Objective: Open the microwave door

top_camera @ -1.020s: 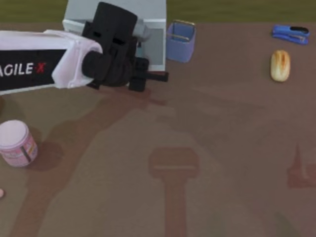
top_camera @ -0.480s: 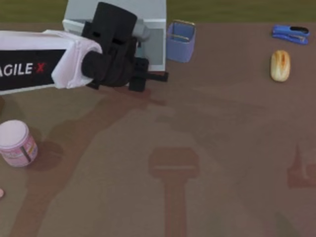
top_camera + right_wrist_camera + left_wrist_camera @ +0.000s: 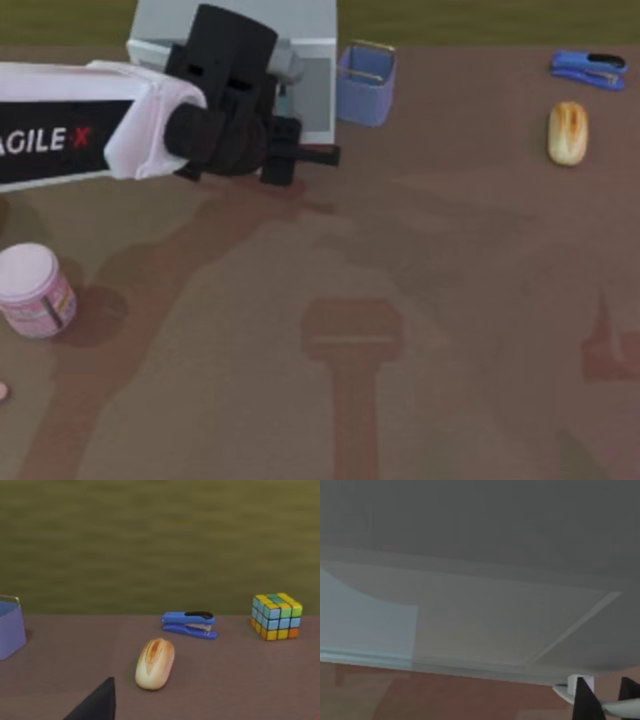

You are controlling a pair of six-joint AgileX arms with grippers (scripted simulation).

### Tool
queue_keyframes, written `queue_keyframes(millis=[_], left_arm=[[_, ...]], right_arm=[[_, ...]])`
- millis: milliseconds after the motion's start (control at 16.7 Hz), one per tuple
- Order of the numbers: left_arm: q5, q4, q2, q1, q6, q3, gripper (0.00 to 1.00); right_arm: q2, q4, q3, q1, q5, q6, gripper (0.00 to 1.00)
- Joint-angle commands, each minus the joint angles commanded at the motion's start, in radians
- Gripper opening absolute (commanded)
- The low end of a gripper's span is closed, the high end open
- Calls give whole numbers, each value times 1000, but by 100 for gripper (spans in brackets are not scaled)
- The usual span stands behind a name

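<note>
Left pincer (image 3: 290, 150) at microwave door (image 3: 485, 625) (handle between fingers).

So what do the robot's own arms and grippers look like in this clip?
The left arm has a white shell with a black panel lettered AGILE X, ending in a boxy black wrist and the black left gripper. Of the right, only a black corner shows in its wrist view.

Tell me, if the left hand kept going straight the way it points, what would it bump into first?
Most likely the microwave door. The left hand sits right at the microwave's front, and its wrist view is filled by that grey panel. The exact gap is unclear.
</note>
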Motion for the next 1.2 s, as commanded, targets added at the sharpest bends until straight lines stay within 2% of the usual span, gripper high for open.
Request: queue_keyframes(millis=[300, 840, 1200], left_arm=[[0, 0, 0, 0, 0, 0, 0], [52, 19, -35, 20, 61, -49, 0], [54, 19, -35, 20, 63, -50, 0]], right_arm=[[0, 0, 0, 0, 0, 0, 100], [0, 0, 0, 0, 0, 0, 100], [0, 0, 0, 0, 0, 0, 100]])
